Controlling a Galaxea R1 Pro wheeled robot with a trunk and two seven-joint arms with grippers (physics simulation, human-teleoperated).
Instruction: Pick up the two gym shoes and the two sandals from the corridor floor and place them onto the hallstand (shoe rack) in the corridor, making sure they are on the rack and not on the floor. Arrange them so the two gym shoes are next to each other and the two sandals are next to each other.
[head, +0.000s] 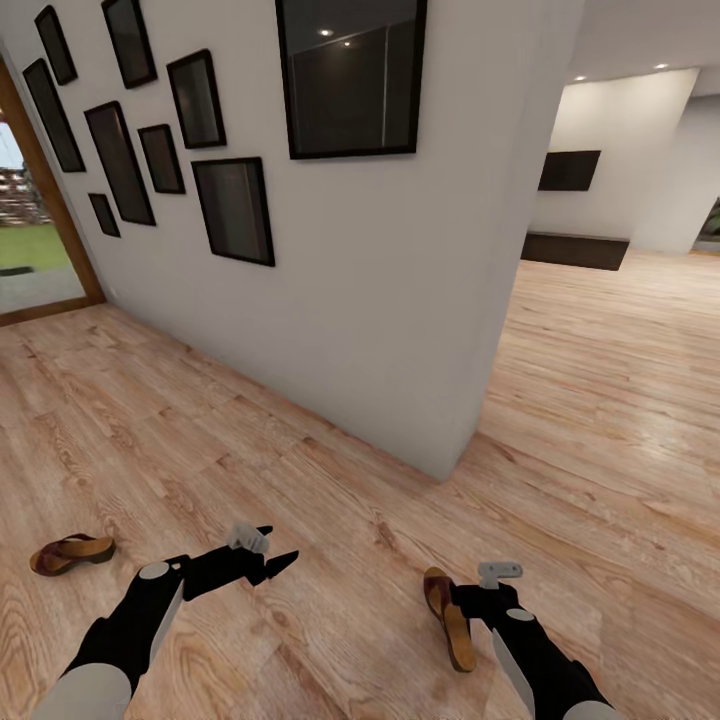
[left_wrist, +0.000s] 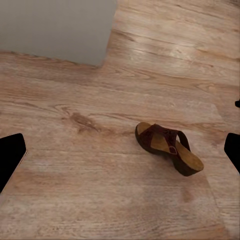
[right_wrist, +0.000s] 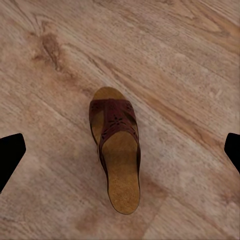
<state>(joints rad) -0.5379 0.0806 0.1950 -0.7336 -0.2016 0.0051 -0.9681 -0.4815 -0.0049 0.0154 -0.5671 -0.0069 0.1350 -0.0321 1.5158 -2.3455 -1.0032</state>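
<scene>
Two brown sandals lie on the wood-plank corridor floor (head: 330, 500). One sandal (head: 70, 552) rests at the far left, apart from both arms. The other sandal (head: 450, 618) lies beside my right gripper (head: 466, 603), which hangs just above it and is open; the right wrist view has this sandal (right_wrist: 116, 150) straight below, between the widely spread fingers (right_wrist: 10, 152). My left gripper (head: 283, 542) is open and empty above bare floor, pointing right; a sandal (left_wrist: 169, 147) lies ahead of its fingers (left_wrist: 11, 152). The gym shoes and the hallstand are out of view.
A white wall (head: 400, 300) with several black picture frames ends in a corner (head: 445, 470) just ahead. To its right the floor opens into a wide room (head: 620, 330). A glass door (head: 30, 240) with a wooden frame stands at the far left.
</scene>
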